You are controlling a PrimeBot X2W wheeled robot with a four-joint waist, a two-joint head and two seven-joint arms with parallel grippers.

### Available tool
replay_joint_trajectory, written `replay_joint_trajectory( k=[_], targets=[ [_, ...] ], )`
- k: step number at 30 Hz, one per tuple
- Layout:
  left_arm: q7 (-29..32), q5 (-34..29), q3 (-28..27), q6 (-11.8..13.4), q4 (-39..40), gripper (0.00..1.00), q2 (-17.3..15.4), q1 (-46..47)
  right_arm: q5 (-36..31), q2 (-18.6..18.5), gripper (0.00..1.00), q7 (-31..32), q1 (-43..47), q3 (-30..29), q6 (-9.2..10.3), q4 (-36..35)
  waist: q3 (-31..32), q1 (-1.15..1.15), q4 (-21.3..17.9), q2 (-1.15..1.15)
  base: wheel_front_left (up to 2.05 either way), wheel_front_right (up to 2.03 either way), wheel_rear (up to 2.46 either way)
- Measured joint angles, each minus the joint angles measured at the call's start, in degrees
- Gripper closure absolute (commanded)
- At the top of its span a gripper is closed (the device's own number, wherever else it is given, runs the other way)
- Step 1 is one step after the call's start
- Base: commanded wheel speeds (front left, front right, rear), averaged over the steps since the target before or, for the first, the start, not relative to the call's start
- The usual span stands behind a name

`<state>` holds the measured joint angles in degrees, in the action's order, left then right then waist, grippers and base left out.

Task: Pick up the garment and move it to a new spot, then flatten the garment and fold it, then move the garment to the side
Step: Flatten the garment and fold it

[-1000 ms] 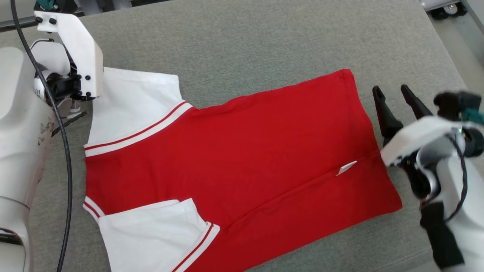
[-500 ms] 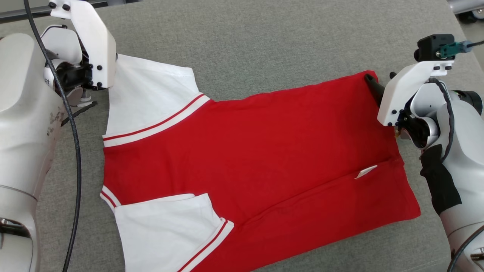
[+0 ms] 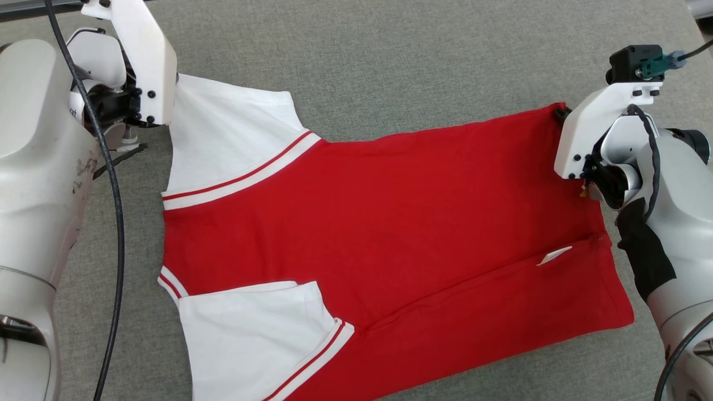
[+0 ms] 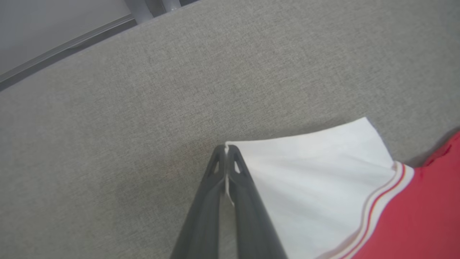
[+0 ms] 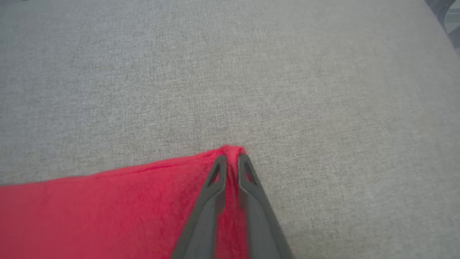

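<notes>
The garment (image 3: 379, 223) is a red shirt with white, red-striped sleeves, lying flat on the grey cloth surface (image 3: 390, 61) in the head view. My left gripper (image 4: 227, 148) is shut on the far corner of the white sleeve (image 4: 309, 172); in the head view its white mount hides its fingers. My right gripper (image 5: 233, 157) is shut on the far red corner of the garment's hem (image 5: 143, 205), pinching a fold of cloth between the fingers. A small white tag (image 3: 554, 255) sticks out near the right hem.
Grey cloth surface (image 5: 230, 72) stretches wide beyond both held corners. A metal rail (image 4: 64, 46) runs along the surface's far edge in the left wrist view. A black cable (image 3: 114, 195) hangs down beside my left arm.
My right gripper moved from beside the hem onto the garment's far right corner and closed on it. The head camera shifted, so the shirt sits further right in view.
</notes>
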<state>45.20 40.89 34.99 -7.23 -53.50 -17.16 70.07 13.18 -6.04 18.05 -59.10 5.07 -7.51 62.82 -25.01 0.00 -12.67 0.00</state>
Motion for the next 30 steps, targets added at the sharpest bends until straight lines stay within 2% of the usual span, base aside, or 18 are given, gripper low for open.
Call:
replay_joint_trajectory(
  k=[5,13,19,24,30],
  targets=[
    [-2.20,0.04,1.47,-0.03,1.40,1.00,-0.53,0.35,0.37,-0.22,1.00,-3.18,-1.74,-0.07,0.00,1.71,-0.14,0.00,0.28,0.00,0.00,0.00,0.00],
    [-8.80,1.11,5.06,-0.20,6.11,1.00,-3.83,2.15,5.79,-0.99,1.00,-7.57,-4.85,-2.24,0.00,2.88,-0.12,0.00,0.90,0.00,0.00,0.00,0.00],
    [-12.78,2.67,6.66,-0.20,7.37,1.00,-5.26,3.79,12.82,-1.64,1.00,-7.37,-6.30,-3.97,0.00,2.66,0.30,0.00,1.45,0.00,0.00,0.00,0.00],
    [-14.69,6.41,9.02,-0.20,10.14,1.00,-5.45,2.46,18.02,-3.14,1.00,-5.32,-5.43,-2.65,0.01,0.86,1.43,0.00,2.44,0.00,0.00,0.00,0.00],
    [-16.59,9.98,13.55,-0.20,18.91,1.00,-10.87,-4.62,27.03,-6.15,1.00,-0.68,1.87,-0.48,0.01,-4.46,3.88,0.00,3.56,0.00,0.00,0.00,0.00]
  ],
)
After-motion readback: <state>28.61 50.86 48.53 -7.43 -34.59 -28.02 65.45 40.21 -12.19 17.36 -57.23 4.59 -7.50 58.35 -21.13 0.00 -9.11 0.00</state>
